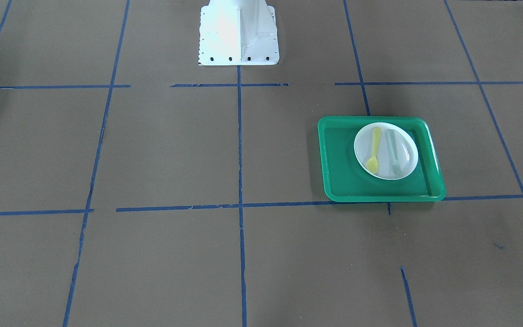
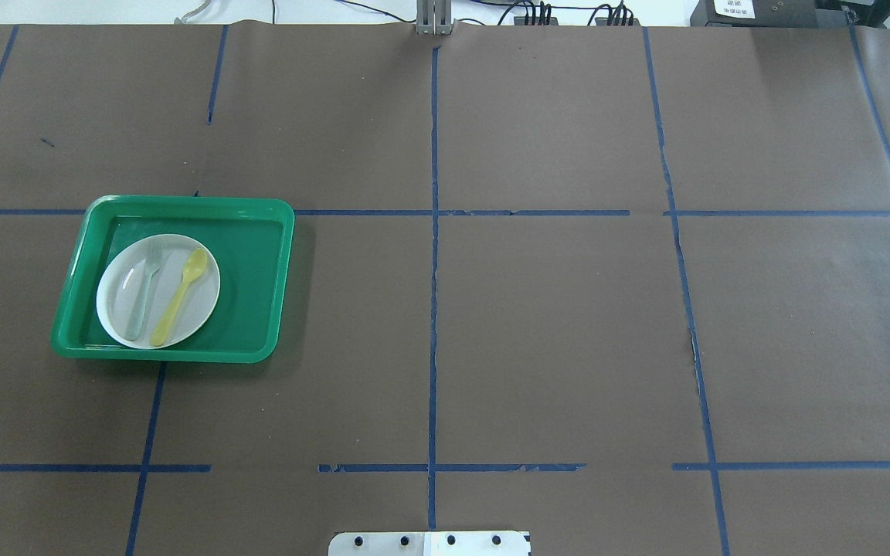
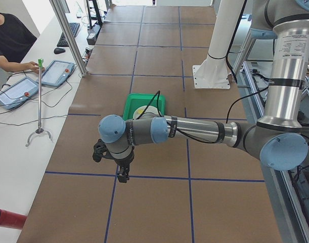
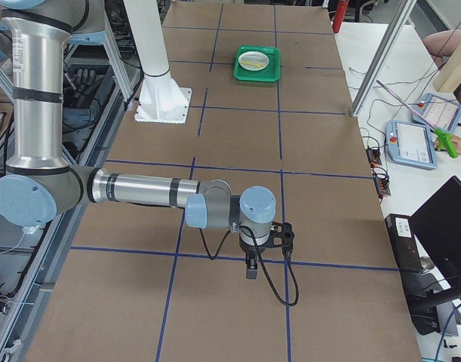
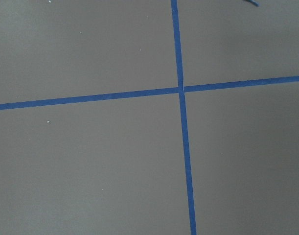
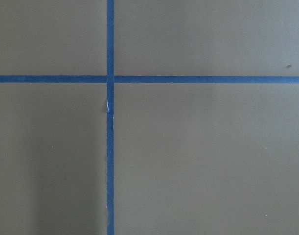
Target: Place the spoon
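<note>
The pale-yellow spoon (image 1: 374,150) lies on the white plate (image 1: 385,136), side by side with a grey-green fork (image 1: 395,154). The plate sits in the green tray (image 1: 347,181). In the overhead view the spoon (image 2: 180,296), plate (image 2: 196,305) and tray (image 2: 256,293) are at the left. The left gripper (image 3: 123,174) hangs over bare table, well away from the tray (image 3: 131,104); I cannot tell if it is open or shut. The right gripper (image 4: 250,270) hangs over the far end of the table from the tray (image 4: 256,62); I cannot tell its state either. Both wrist views show only table.
The table is covered in brown paper with a grid of blue tape (image 2: 433,309). The robot's white base (image 1: 239,34) stands at the table's edge. An operator (image 3: 10,43) with tablets sits across the table from the robot; a monitor (image 4: 449,226) stands on the same side.
</note>
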`<state>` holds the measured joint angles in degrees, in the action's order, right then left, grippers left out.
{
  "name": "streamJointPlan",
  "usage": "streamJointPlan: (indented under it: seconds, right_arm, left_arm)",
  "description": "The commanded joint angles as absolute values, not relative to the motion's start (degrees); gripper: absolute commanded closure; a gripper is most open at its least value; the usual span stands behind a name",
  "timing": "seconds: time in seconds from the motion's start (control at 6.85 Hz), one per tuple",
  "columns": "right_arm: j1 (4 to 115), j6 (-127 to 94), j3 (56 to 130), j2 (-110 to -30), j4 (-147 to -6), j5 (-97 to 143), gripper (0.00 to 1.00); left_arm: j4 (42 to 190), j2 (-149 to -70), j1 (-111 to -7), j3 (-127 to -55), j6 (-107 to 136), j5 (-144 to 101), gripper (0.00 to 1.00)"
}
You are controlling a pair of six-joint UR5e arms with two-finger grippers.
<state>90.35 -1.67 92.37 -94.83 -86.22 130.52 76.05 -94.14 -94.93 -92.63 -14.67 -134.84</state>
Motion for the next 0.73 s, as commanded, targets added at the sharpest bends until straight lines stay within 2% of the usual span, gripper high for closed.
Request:
streamJointPlan:
  seconds: [0.0,0.58]
  right_arm:
    - [90.4,-1.7,92.4,-94.8,-86.2,130.4,0.0]
    - [90.4,-1.7,92.4,-94.8,-86.2,130.5,0.0]
  left_arm:
    - [75.9,-94.2,-94.9,-92.4,-14.9,-134.8,0.0]
    - [80.3,-92.8,-94.9,-93.2,-14.3,-135.3,0.0]
